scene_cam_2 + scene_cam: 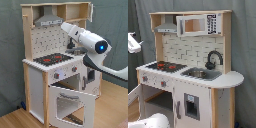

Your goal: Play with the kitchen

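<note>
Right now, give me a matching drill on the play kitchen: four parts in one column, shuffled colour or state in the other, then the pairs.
Parts:
1. oven door
2. faucet
3. hood
4. hob

Colour or state:
A. black with red rings
B. grey, up under the top shelf
C. hanging open, swung out to the side
D. black, curved over the sink

Pairs: 1-C, 2-D, 3-B, 4-A

Upright kitchen (pixel 188 75) (oven door open sideways)
</note>
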Controlling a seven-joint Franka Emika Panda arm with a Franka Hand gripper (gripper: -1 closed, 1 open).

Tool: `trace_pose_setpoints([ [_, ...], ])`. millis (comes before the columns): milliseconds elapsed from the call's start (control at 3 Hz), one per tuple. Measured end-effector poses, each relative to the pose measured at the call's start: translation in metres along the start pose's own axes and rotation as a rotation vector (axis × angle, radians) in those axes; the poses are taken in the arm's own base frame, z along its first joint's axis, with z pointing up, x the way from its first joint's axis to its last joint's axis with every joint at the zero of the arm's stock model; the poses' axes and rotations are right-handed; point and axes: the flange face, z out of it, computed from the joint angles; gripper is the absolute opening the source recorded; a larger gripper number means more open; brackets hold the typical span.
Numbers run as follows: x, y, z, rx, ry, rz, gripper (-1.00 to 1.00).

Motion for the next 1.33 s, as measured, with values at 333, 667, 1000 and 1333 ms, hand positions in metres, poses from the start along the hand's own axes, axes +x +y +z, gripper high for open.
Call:
trace_pose_setpoints([
  [333,0.000,-0.022,-0.001,-0.009,0.039,-0.040,1.00],
  [667,-0.003,-0.041,0.000,-0.015,0.070,-0.069,1.00],
  [1000,-0.009,-0.059,-0.001,-0.029,0.104,-0.092,1.00],
  [1333,-0.015,-0.073,-0.005,-0.047,0.140,-0.113,1.00],
])
